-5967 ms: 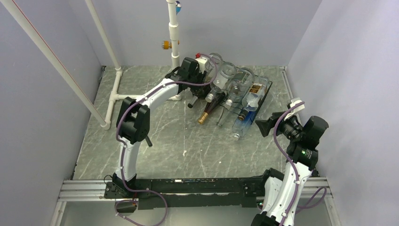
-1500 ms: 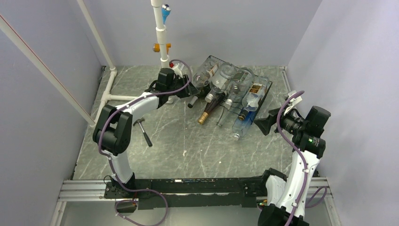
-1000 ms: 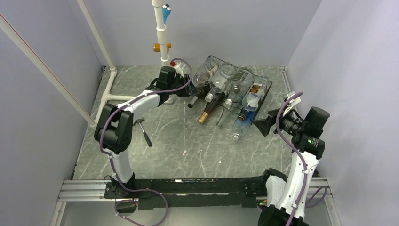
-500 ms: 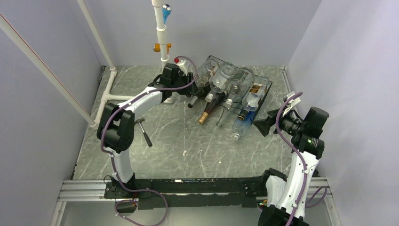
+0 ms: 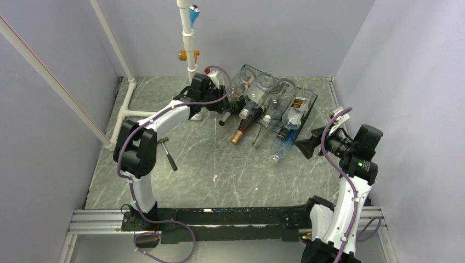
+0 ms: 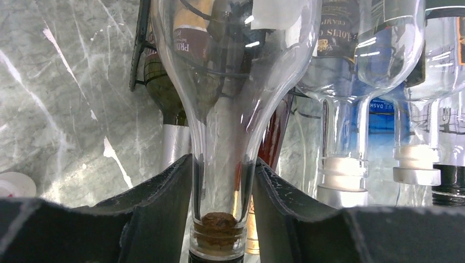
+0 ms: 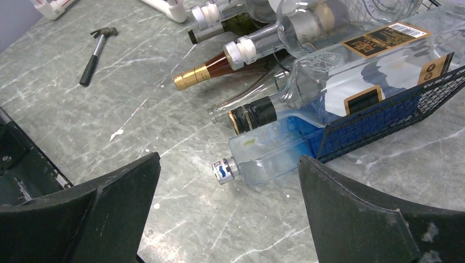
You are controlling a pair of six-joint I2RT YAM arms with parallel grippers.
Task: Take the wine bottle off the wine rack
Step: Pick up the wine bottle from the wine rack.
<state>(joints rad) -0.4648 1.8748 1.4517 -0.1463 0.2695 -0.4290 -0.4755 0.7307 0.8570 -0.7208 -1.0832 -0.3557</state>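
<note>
the rack (image 7: 384,118) sits at 2 o'clock on the desk (image 5: 219,164), loaded with bottles lying with their necks toward 7 o'clock. the clear bottle (image 6: 222,104) lies on the rack's 9 o'clock end. the left fingers (image 6: 159,208) grip its neck, one on each side, just above the brown stopper. the right fingers (image 7: 109,213) are spread wide and hold nothing, hovering at the rack's 5 o'clock, near a blue bottle (image 7: 274,153) whose neck rests on the desk. a hammer (image 5: 169,156) lies at 9 o'clock, well apart from the rack.
</note>
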